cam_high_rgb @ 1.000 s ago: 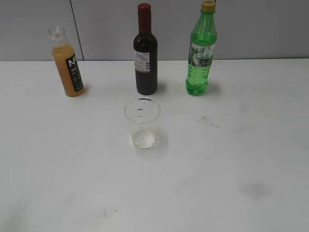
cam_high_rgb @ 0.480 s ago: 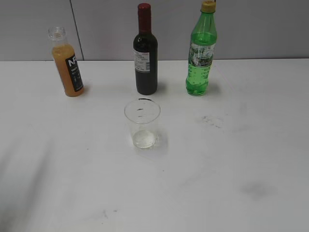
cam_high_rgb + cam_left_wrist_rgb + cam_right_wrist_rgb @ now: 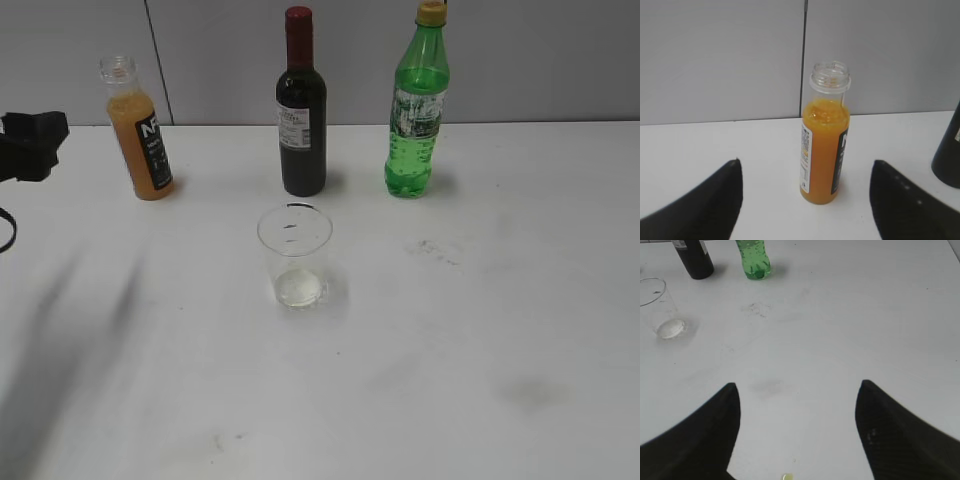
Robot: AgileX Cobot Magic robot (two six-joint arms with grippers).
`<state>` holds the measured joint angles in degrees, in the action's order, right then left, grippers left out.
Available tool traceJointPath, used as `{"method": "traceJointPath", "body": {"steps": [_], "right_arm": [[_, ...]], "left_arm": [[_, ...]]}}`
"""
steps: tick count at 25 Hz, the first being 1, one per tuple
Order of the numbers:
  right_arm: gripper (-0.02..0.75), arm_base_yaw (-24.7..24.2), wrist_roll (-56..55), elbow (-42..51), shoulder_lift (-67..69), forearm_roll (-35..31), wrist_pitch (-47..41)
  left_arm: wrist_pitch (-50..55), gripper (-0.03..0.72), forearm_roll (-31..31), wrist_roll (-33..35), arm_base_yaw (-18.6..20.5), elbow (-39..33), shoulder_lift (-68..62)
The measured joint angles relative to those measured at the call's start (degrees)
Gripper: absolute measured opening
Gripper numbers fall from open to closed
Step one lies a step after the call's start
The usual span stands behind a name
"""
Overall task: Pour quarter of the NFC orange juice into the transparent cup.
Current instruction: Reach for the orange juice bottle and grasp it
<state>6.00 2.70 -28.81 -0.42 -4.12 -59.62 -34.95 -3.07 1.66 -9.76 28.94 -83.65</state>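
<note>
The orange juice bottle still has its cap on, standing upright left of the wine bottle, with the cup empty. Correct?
Not quite. The orange juice bottle is uncapped; the left wrist view shows its open neck. It does stand upright left of the wine bottle, and the cup is empty.

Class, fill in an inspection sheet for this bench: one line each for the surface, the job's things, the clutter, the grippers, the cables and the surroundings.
Surface: white table, with faint grey smudges.
Job's things: NFC orange juice upright at back left, uncapped, mostly full; transparent cup upright in the middle, empty.
Clutter: dark wine bottle with red cap and green soda bottle, both upright at the back.
Grippers: left gripper open, fingers still short of the juice, not touching it; right gripper open, empty, above bare table.
Cables: a dark loop at the exterior view's left edge, possibly a cable.
Surroundings: plain grey wall panels.
</note>
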Motion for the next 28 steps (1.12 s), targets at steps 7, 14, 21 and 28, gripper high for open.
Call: {"method": "traceJointPath", "body": {"steps": [7, 14, 21, 28], "right_arm": [[0.552, 0.0, 0.0, 0.0, 0.0, 0.0, 0.0], [0.552, 0.0, 0.0, 0.0, 0.0, 0.0, 0.0], [0.552, 0.0, 0.0, 0.0, 0.0, 0.0, 0.0], [0.552, 0.0, 0.0, 0.0, 0.0, 0.0, 0.0]], "left_arm": [[-16.1, 0.594, 2.3, 0.0, -0.1, 0.0, -14.5], [-30.8, 0.680, 4.9, -1.7, -0.1, 0.7, -26.8], [-33.0, 0.692, 7.4, -4.1, -0.1, 7.8, -35.0], [-30.0, 0.687, 7.6, -4.5, -0.1, 18.0, -41.3]]}}
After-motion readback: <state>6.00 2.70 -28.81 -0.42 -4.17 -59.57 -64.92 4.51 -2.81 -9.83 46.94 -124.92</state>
